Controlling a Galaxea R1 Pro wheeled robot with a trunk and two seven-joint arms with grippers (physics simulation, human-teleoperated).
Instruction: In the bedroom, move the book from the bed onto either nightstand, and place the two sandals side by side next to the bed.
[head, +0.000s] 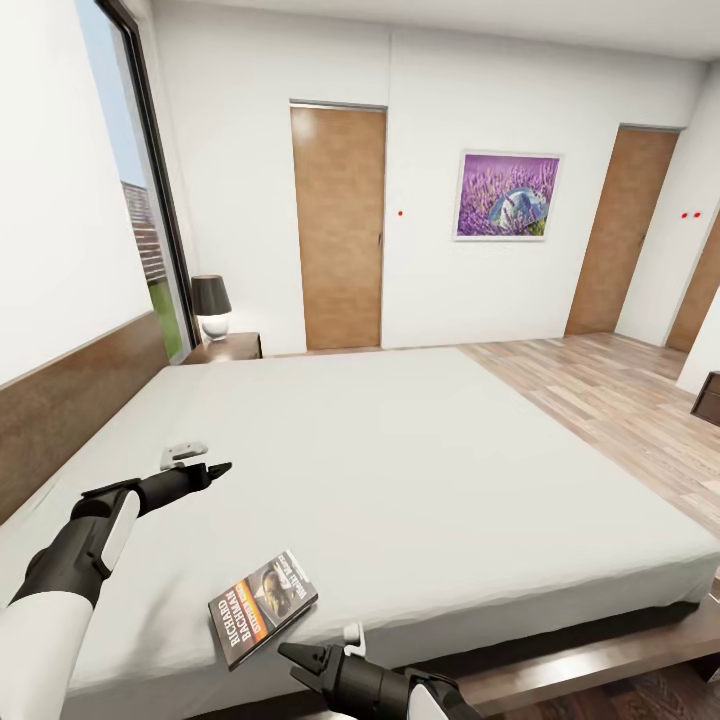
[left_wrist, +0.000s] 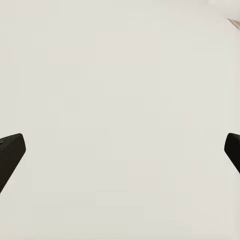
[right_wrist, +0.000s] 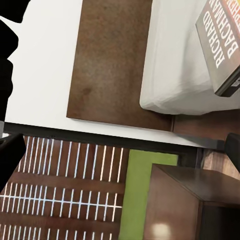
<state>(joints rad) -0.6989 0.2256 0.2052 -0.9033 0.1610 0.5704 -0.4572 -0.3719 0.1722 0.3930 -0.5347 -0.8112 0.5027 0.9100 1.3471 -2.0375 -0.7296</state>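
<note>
A book (head: 263, 607) lies flat near the close side edge of a wide pale bed (head: 420, 470), within easy reach of the robot. The right end effector (head: 305, 665) hovers just off the mattress edge beside the book, fingers apart — apparently lining up a grasp. The left end effector (head: 205, 472) hangs over bare mattress, fingers spread, while a nightstand (head: 225, 348) with a lamp (head: 212, 305) waits by the headboard.

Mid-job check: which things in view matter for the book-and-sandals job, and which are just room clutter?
Job:
book, near the bed's close edge
bed
nightstand at the far side, by the headboard
right gripper, beside the book
left gripper, over the mattress

Not the job:
lamp on the nightstand
lavender picture
doors
window
</note>
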